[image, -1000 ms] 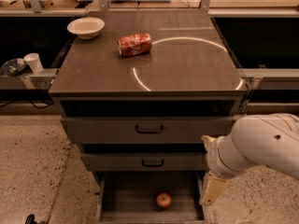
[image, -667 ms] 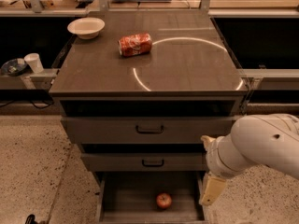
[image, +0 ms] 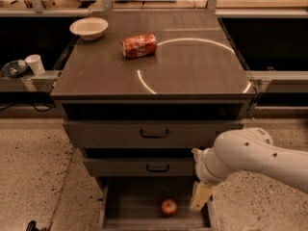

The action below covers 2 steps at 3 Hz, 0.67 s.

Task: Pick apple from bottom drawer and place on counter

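Observation:
The small red apple lies on the plain grey floor of the open bottom drawer, a little right of its middle. My gripper hangs at the end of the white arm over the drawer's right side, just right of the apple and slightly above it, apart from it. The counter is the dark grey-brown cabinet top above, with a bright ring-shaped reflection.
A red soda can lies on the counter and a white bowl stands at its back left. Two wider drawers with black handles are above the bottom drawer. A white cup stands on the ledge to the left.

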### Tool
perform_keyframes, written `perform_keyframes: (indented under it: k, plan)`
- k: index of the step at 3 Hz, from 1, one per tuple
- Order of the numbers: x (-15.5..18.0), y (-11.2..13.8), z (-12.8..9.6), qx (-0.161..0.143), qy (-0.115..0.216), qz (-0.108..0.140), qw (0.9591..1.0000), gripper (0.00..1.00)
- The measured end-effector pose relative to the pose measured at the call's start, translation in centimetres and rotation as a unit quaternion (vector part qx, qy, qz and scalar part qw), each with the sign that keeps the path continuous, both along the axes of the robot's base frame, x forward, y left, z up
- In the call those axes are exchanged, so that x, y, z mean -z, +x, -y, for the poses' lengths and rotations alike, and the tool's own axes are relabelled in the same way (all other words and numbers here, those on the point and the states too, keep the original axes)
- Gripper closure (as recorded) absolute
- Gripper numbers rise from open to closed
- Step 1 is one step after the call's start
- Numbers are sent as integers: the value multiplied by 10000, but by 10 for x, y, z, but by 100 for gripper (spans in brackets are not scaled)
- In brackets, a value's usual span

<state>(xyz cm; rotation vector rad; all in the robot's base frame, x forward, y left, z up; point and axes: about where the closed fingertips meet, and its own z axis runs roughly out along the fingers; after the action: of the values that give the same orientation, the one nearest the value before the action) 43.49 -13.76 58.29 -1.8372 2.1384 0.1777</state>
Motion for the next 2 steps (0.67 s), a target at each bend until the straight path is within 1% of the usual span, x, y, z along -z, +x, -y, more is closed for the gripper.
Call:
perform_keyframes:
  k: [1,2]
  plan:
    - [59,10,-15,175,168,88,9997,0]
    - [57,19,-19,196,259,262,9991,0]
